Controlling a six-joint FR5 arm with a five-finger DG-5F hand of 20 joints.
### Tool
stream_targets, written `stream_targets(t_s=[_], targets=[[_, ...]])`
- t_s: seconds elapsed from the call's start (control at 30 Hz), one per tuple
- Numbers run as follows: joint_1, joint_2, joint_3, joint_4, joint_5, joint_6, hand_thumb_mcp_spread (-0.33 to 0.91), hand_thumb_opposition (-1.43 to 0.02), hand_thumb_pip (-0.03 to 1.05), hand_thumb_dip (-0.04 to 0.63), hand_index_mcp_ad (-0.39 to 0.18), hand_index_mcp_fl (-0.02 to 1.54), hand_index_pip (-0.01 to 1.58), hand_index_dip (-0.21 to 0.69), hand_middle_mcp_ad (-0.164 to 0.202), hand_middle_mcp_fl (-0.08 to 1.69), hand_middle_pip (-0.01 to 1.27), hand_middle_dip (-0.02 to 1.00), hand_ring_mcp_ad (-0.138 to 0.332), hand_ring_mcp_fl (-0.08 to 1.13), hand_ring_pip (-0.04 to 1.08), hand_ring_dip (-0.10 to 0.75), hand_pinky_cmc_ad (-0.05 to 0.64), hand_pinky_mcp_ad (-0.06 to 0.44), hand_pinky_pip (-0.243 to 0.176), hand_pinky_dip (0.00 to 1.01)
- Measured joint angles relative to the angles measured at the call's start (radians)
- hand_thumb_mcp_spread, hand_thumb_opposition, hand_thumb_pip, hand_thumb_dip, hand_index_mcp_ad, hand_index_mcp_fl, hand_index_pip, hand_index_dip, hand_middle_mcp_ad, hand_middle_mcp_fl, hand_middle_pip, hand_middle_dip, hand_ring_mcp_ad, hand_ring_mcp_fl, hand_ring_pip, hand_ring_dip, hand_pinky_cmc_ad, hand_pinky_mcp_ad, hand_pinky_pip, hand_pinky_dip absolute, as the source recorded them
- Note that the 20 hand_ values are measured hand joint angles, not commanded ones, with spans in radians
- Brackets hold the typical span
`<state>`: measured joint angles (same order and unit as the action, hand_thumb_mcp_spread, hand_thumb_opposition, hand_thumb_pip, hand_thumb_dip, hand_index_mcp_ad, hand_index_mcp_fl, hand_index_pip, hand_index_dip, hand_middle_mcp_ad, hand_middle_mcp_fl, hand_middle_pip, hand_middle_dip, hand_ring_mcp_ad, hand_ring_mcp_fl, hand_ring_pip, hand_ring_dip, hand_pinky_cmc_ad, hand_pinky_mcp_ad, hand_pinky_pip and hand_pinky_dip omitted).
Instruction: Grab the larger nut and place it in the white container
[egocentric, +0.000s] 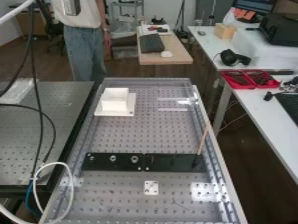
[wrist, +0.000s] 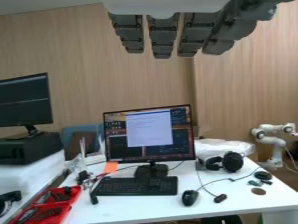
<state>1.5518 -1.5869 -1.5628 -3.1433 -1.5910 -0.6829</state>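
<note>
Three round metal parts stand in a row on the flat black bar (egocentric: 173, 162): the smaller nut (egocentric: 91, 158), the larger nut (egocentric: 113, 158) and the bearing (egocentric: 134, 159). Beyond them on the bench, toward its far end, is the white container (egocentric: 115, 99) on a white base. In the wrist view the hand (wrist: 163, 35) hangs with straight fingers that touch nothing, raised before a desk with a monitor and away from the nuts.
A thin wooden stick (egocentric: 203, 141) rises from the bar's right part. A small white plate (egocentric: 151, 188) lies on the bench nearer the camera. A white cable loop (egocentric: 54, 164) and dark cables hang at the left.
</note>
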Motion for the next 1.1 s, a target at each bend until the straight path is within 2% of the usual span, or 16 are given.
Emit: stream_targets(t_s=[0.03, 0.1, 0.13, 0.23, 0.27, 0.3, 0.33, 0.43, 0.47, 0.67, 0.7, 0.77, 1.0, 1.1], targets=[[0.000, -0.001, 0.001, 0.000, -0.002, 0.001, 0.02, -0.05, 0.04, 0.000, -0.017, 0.02, 0.00, 0.016, 0.075, 0.00, 0.01, 0.03, 0.068, 0.00, 0.01, 0.016, 0.077, 0.049, -0.010, 0.02], [-0.001, -0.002, 0.001, -0.001, -0.003, 0.002, 0.13, -0.25, 0.28, 0.021, -0.017, 0.02, 0.02, 0.016, 0.058, 0.01, 0.05, 0.03, 0.070, 0.00, 0.02, 0.021, 0.084, 0.065, -0.010, 0.11], [-0.001, -0.003, 0.001, 0.000, -0.004, 0.003, 0.19, -0.38, 0.40, 0.037, -0.019, 0.02, 0.04, 0.016, 0.058, 0.00, 0.08, 0.06, 0.070, 0.00, 0.02, 0.026, 0.110, 0.101, -0.012, 0.19], [-0.001, -0.002, -0.001, 0.003, -0.004, 0.004, 0.21, -0.53, 0.36, 0.051, -0.031, 0.02, 0.06, 0.016, 0.058, 0.00, 0.10, 0.13, 0.080, 0.00, 0.05, 0.058, 0.194, 0.201, -0.024, 0.39], [-0.001, -0.002, -0.002, 0.005, -0.004, 0.004, 0.21, -0.55, 0.36, 0.051, -0.038, 0.02, 0.06, 0.016, 0.061, 0.01, 0.11, 0.14, 0.094, 0.00, 0.08, 0.072, 0.234, 0.211, -0.044, 0.43], [-0.001, -0.001, -0.003, 0.005, -0.003, 0.004, 0.22, -0.58, 0.37, 0.051, -0.040, 0.02, 0.07, 0.016, 0.061, 0.01, 0.11, 0.16, 0.101, 0.00, 0.07, 0.075, 0.251, 0.236, -0.040, 0.46], [0.000, 0.001, -0.005, 0.007, -0.002, 0.004, 0.21, -0.60, 0.39, 0.051, -0.042, 0.02, 0.07, 0.016, 0.058, 0.00, 0.11, 0.17, 0.112, 0.00, 0.07, 0.075, 0.279, 0.262, -0.059, 0.48], [0.001, 0.004, -0.010, 0.009, 0.004, 0.004, 0.22, -0.66, 0.40, 0.051, -0.042, 0.02, 0.09, 0.016, 0.058, 0.01, 0.12, 0.19, 0.138, 0.00, 0.08, 0.087, 0.335, 0.307, -0.061, 0.55], [0.002, 0.005, -0.012, 0.009, 0.006, 0.005, 0.21, -0.67, 0.40, 0.051, -0.042, 0.02, 0.09, 0.016, 0.058, 0.01, 0.13, 0.20, 0.155, 0.00, 0.09, 0.099, 0.346, 0.309, -0.075, 0.57], [0.004, 0.010, -0.022, 0.012, 0.015, 0.008, 0.21, -0.69, 0.42, 0.051, -0.042, 0.04, 0.09, 0.016, 0.061, 0.01, 0.13, 0.21, 0.173, 0.00, 0.09, 0.103, 0.401, 0.346, -0.091, 0.62], [0.004, 0.011, -0.024, 0.013, 0.017, 0.009, 0.21, -0.69, 0.42, 0.051, -0.042, 0.04, 0.09, 0.016, 0.061, 0.01, 0.14, 0.21, 0.169, 0.00, 0.09, 0.103, 0.396, 0.346, -0.087, 0.62], [0.005, 0.014, -0.029, 0.015, 0.020, 0.010, 0.21, -0.71, 0.42, 0.051, -0.042, 0.04, 0.09, 0.016, 0.061, 0.01, 0.14, 0.22, 0.169, 0.00, 0.09, 0.112, 0.412, 0.346, -0.106, 0.63], [0.008, 0.026, -0.050, 0.030, 0.037, 0.006, 0.21, -0.71, 0.42, 0.051, -0.042, 0.04, 0.09, 0.016, 0.058, 0.01, 0.14, 0.22, 0.166, 0.00, 0.09, 0.112, 0.414, 0.347, -0.106, 0.63], [0.012, 0.036, -0.080, 0.048, 0.060, 0.003, 0.21, -0.72, 0.42, 0.051, -0.038, 0.04, 0.09, 0.016, 0.063, 0.01, 0.14, 0.23, 0.176, 0.00, 0.09, 0.112, 0.417, 0.347, -0.106, 0.63]])
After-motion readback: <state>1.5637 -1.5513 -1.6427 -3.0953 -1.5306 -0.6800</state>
